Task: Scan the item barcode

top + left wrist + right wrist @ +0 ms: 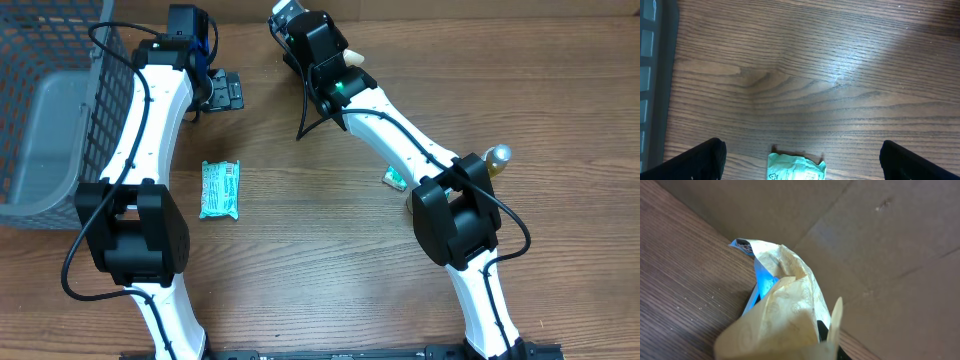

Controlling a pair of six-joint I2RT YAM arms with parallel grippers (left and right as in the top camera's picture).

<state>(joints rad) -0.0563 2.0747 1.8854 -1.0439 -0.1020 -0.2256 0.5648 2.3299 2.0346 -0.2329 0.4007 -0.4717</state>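
The item I take for the one to scan, a cream and blue wrapper point(785, 295), is pinched in the right claw point(295, 22). The claw is narrow, closed on the wrapper's crumpled near end. That is beyond the teal pack point(220, 190) and off to one side of it, at the far edge of the desk point(320, 260), hard by a cardboard wall point(880, 245). Gripping it by one end leaves the blue printed part free to face outward, which is likely the reason for the hold. I see no scanner anywhere, so I cannot say what it is being shown to.

The left claw point(218, 92) hangs just beyond the teal pack, spread wide and holding nothing. It seems parked there, ready for that pack next. A wire basket point(50, 100) stands to the side of the teal pack, away from the right arm, probably for finished items.

From above, the right claw is mostly hidden under its own arm and the wrapper barely shows. Only the right wrist view gives its colours, its creases and how close the wall is. No barcode is legible there. The left wrist view shows the wide-set fingertips point(700, 160) and just the near end of the teal pack between them. The overhead view alone shows that pack whole, lying flat.
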